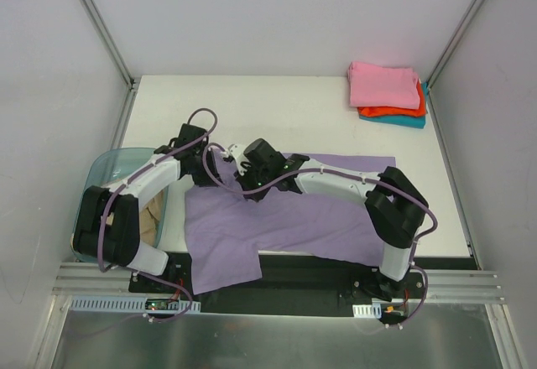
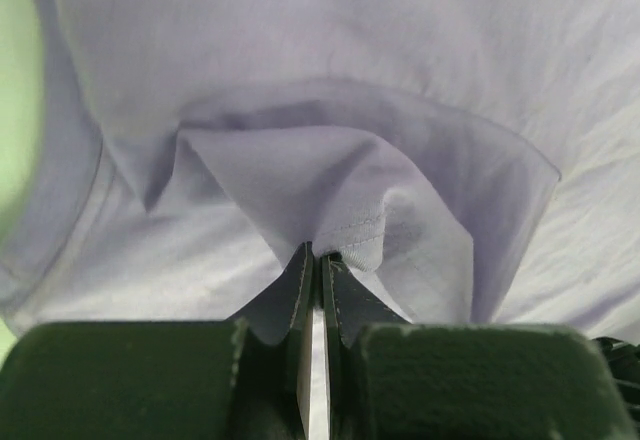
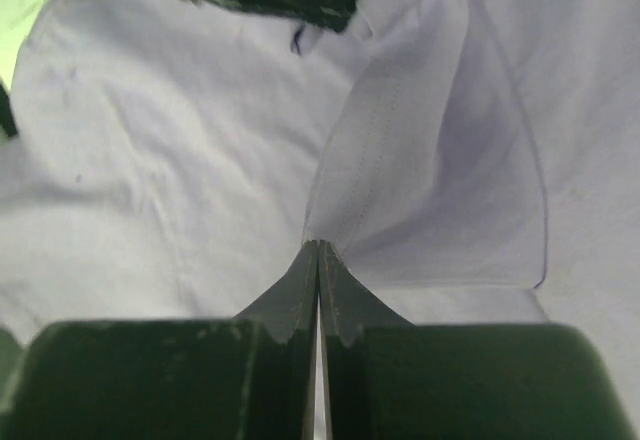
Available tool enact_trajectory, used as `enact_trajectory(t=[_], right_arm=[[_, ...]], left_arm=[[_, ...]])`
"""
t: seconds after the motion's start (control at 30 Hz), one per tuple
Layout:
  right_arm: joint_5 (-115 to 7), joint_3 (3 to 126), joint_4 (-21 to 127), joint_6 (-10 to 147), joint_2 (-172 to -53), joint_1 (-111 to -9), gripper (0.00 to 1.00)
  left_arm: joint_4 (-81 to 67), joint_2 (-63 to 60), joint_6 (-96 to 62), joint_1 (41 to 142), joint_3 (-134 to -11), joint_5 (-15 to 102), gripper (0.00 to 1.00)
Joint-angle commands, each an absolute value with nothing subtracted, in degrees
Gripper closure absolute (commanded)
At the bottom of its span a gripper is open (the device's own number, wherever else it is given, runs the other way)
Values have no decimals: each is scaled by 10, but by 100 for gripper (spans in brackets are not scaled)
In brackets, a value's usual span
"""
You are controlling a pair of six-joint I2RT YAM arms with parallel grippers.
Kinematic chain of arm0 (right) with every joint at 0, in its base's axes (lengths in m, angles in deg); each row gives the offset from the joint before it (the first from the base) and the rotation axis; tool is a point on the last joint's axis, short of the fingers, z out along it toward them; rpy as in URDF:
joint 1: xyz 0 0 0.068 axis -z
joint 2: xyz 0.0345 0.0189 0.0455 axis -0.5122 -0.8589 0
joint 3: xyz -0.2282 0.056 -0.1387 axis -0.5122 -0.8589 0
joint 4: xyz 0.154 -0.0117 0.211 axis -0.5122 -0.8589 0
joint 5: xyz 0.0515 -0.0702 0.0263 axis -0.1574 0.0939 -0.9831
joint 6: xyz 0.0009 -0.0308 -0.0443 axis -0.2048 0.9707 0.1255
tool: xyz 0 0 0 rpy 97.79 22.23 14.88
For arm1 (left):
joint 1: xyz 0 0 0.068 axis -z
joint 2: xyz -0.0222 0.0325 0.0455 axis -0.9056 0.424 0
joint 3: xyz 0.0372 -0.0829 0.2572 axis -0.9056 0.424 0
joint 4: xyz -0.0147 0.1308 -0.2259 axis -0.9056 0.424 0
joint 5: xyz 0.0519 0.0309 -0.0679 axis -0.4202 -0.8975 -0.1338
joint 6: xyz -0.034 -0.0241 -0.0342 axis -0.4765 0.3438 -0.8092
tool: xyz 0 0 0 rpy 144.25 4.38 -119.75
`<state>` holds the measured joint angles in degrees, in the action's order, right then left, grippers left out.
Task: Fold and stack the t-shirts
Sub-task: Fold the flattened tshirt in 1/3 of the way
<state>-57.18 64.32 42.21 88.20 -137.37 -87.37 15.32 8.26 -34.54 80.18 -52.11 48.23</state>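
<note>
Pinching the lavender t-shirt — left tool, right tool alike

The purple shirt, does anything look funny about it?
Yes. The purple shirt droops off the front edge of the table at its near left corner, and the cloth is puckered up where the left hand and right hand both pinch it. The folded shirts at the far right look tidy.

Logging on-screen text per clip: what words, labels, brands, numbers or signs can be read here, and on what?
None can be read.
The lavender t-shirt and the folded t-shirts show no print.
The small fittings at the arm bases are too small to tell whether they bear markings.
</note>
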Motion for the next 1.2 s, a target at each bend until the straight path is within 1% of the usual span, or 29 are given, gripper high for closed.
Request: enact_trajectory(t=[0.0, 0.13, 0.33, 0.47, 0.5, 0.53, 0.57, 0.63, 0.67, 0.7, 0.73, 0.77, 0.9, 0.93, 1.0, 1.03, 1.1, 1.13, 1.17], right_arm=[[-625, 642, 341, 925, -1328, -877, 99], [-624, 636, 316, 941, -1318, -871, 99], [-670, 625, 311, 936, -1322, -867, 99], [-657, 622, 305, 929, -1319, -863, 99], [-658, 621, 304, 925, -1318, -861, 98], [-663, 621, 301, 923, -1315, -860, 85], [-666, 620, 298, 922, -1315, -859, 70], [-672, 615, 293, 920, -1308, -859, 39], [-671, 614, 289, 918, -1304, -858, 23], [-662, 613, 287, 911, -1299, -857, 3], [-660, 612, 282, 906, -1286, -853, 3], [-659, 604, 282, 899, -1277, -842, 3], [-638, 575, 294, 849, -1223, -781, 3], [-624, 568, 296, 825, -1211, -746, 3], [-598, 544, 295, 797, -1180, -702, 3], [-591, 536, 295, 785, -1173, -653, 3], [-563, 514, 291, 755, -1162, -601, 3], [-558, 508, 280, 737, -1162, -549, 3], [-558, 504, 275, 723, -1165, -522, 3]], left_arm=[[194, 11, -370, 804, -484, 492, 100], [245, -20, -380, 820, -459, 488, 100], [332, -56, -398, 844, -448, 470, 100], [371, -65, -402, 858, -443, 470, 100], [377, -67, -404, 861, -442, 471, 100], [383, -68, -404, 864, -442, 471, 100], [390, -70, -404, 869, -442, 470, 98], [393, -77, -402, 873, -449, 482, 79], [395, -79, -400, 875, -454, 489, 66], [396, -85, -396, 878, -459, 491, 48], [398, -88, -396, 879, -472, 494, 13], [398, -92, -395, 880, -479, 498, 1], [397, -87, -386, 881, -539, 478, 1], [395, -80, -385, 881, -552, 472, 1], [379, -46, -383, 881, -596, 457, 1], [372, -31, -382, 880, -610, 455, 1], [354, 22, -382, 880, -652, 447, 1], [346, 44, -385, 879, -668, 437, 1], [344, 90, -386, 879, -684, 432, 1]])
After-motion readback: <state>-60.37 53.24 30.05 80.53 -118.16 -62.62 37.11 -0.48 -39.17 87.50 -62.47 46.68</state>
